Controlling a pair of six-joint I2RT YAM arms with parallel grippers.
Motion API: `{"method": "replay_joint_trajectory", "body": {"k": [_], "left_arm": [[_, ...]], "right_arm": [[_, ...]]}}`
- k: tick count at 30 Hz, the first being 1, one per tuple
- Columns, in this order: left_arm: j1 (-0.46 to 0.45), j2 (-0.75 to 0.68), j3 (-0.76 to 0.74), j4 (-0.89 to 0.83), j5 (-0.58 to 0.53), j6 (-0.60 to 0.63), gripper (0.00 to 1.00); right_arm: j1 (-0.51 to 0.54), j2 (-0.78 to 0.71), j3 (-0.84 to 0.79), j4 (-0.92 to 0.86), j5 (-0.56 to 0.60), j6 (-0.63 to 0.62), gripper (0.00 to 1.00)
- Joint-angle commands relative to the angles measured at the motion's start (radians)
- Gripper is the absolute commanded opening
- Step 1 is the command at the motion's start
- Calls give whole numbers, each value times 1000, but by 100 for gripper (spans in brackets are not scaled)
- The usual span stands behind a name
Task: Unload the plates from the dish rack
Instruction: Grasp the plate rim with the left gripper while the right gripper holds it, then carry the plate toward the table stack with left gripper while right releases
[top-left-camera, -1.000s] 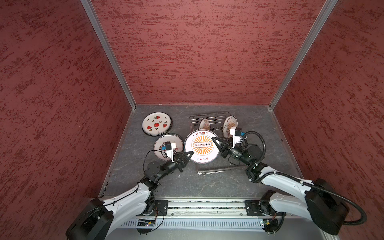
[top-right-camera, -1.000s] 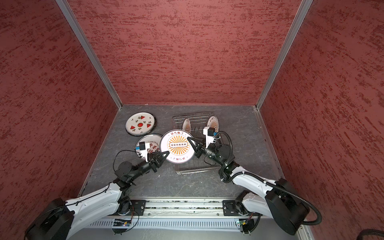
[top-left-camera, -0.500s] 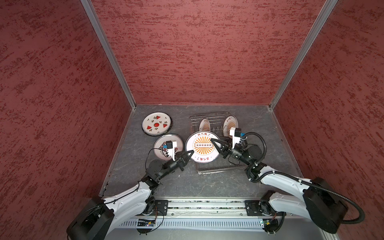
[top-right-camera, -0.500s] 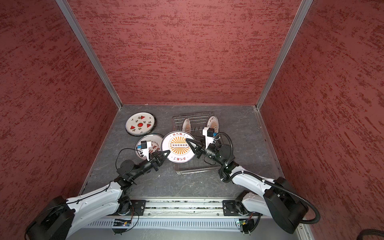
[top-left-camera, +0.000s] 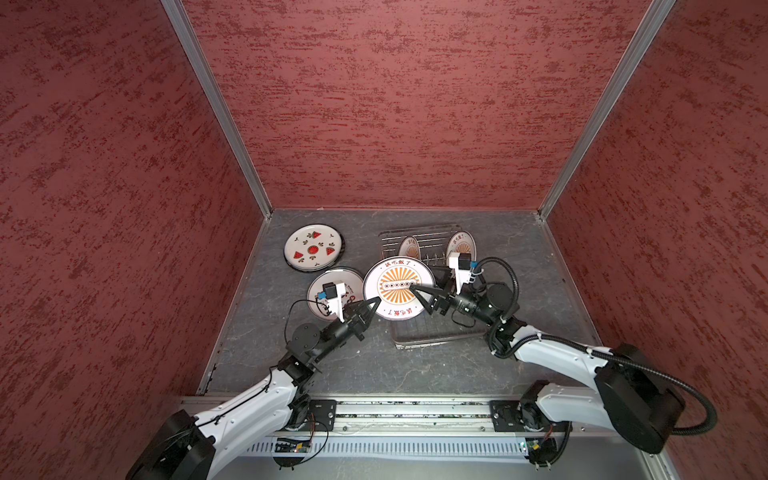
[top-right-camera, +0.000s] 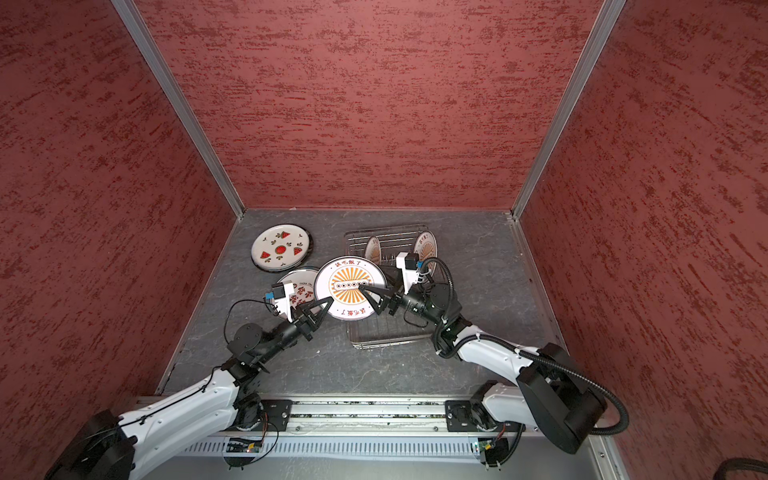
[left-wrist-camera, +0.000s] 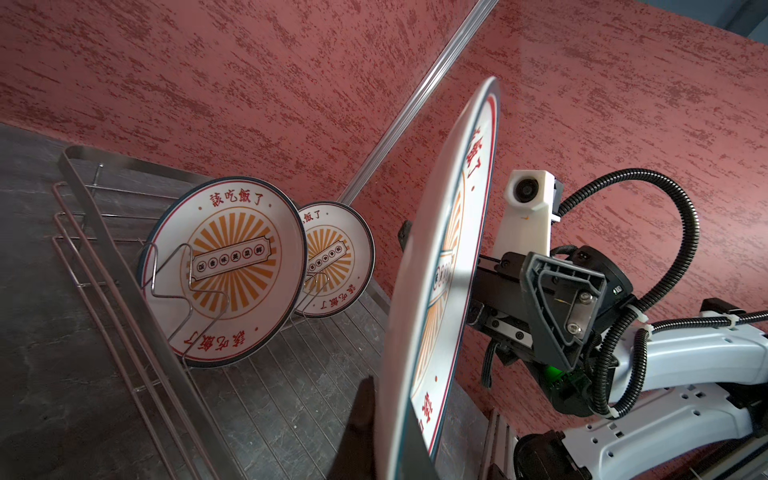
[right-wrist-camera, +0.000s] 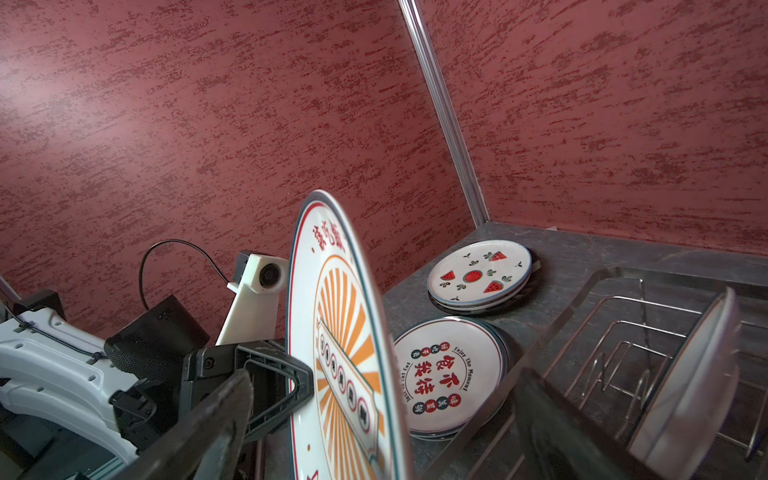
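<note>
A white plate with an orange sunburst (top-left-camera: 399, 289) (top-right-camera: 349, 286) hangs on edge over the near left corner of the dish rack (top-left-camera: 436, 334) (top-right-camera: 386, 338). My left gripper (top-left-camera: 374, 302) (top-right-camera: 328, 302) (left-wrist-camera: 386, 432) is shut on the plate's lower left rim. My right gripper (top-left-camera: 420, 297) (top-right-camera: 369, 299) (right-wrist-camera: 382, 415) stands open, with one finger on each side of that plate (right-wrist-camera: 332, 332) (left-wrist-camera: 440, 257) and a gap to it. Two more sunburst plates (top-left-camera: 411, 249) (top-left-camera: 461, 245) (left-wrist-camera: 232, 266) (left-wrist-camera: 332, 257) stand upright in the rack's prongs.
A watermelon plate (top-left-camera: 313, 248) (right-wrist-camera: 480, 274) tops a short stack at the back left of the grey floor. Nearer, a plate with red and dark characters (top-left-camera: 332, 286) (right-wrist-camera: 449, 374) lies flat on another stack just left of the held plate. Red walls close in three sides.
My right gripper has gone from shut on the sunburst plate to open. The left gripper keeps its hold, and the plate has shifted slightly to the left.
</note>
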Motion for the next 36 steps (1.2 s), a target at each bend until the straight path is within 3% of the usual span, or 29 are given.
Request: {"method": "replay_joint_trajectory", "body": {"k": [1,4,8,14,18,22,28,36], "left_arm": [[51,-49,-18,-36,-82,-22,0],[127,-106,-29,-149,-148,-112,0],[225,-170,-74,-167,-122,-193,0],[293,-272,-82,-319,-159,-266,0],[305,-278,-87,-324,-144,-283,0],[311,-268,-84,-324,-149,-291,0],[311,-224,-69,-409,-249,-330,0],[324,-114,-46,-405,-253,-371,0]], "right_arm": [[1,-2,33,4,-29,-24,99],[1,-1,39,-8,-10,-30,99],[1,18,63,-48,27,-31,99],[15,71,132,-146,43,-43,99],[50,118,216,-285,84,-92,99],[87,163,248,-312,118,-147,99],[120,264,382,-515,189,-207,99],[161,364,473,-571,264,-237,99]]}}
